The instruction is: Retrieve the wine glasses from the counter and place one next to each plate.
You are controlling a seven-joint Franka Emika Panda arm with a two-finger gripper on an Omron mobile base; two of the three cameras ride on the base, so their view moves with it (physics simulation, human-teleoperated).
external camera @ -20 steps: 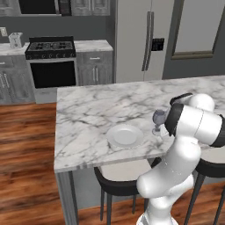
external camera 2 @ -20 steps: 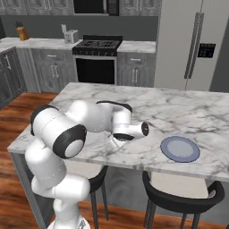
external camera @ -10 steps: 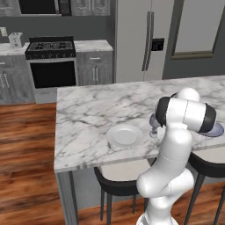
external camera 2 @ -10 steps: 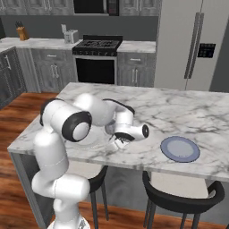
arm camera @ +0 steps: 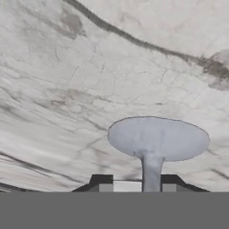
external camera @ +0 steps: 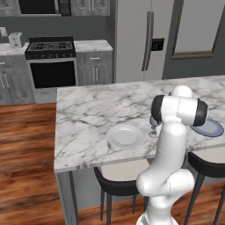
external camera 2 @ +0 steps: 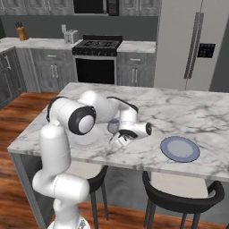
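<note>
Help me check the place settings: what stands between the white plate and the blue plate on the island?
A wine glass stands there, between the white plate and the blue plate, with the end effector at it, in the right base view.

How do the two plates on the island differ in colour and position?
The white plate is plain white; the blue-grey plate is blue-grey with a darker rim. In the left base view, the white plate lies left of the arm and the blue-grey plate right of it. A wine glass stands beside the white plate; none shows by the blue-grey plate. Both are round, flat, near the stool-side edge.
</note>
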